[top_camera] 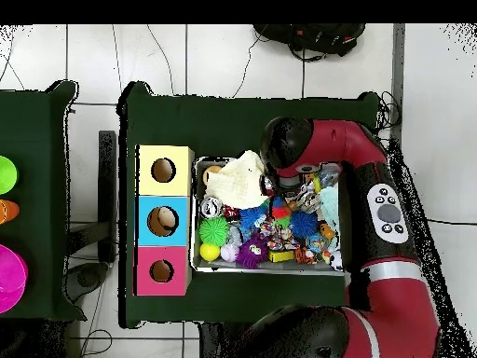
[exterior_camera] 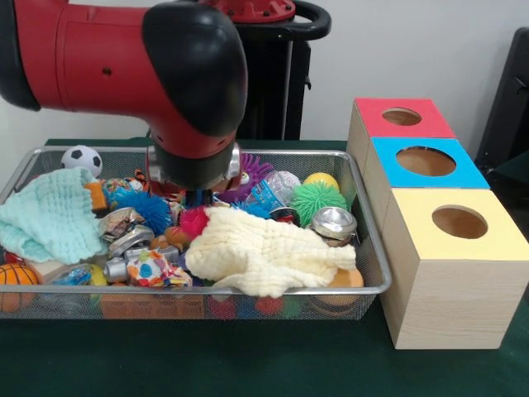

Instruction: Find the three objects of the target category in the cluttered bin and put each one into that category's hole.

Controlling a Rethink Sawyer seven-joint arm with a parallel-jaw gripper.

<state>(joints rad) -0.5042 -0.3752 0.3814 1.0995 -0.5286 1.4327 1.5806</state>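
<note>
The bin is a silver wire-mesh basket packed with clutter; it also shows in the overhead view. My gripper hangs from the red and black wrist over the bin's middle, down among the toys beside a pink fuzzy ball and a blue spiky ball. The wrist hides most of it. A pale yellow cloth lies just in front of it. A mint cloth, a green spiky ball, a yellow ball, a crushed can and a soccer ball also lie in the bin.
Three wooden boxes, each with a round hole, stand in a row right of the bin: red top, blue top, yellow top. In the overhead view a second table at the left edge holds a green thing and a magenta thing.
</note>
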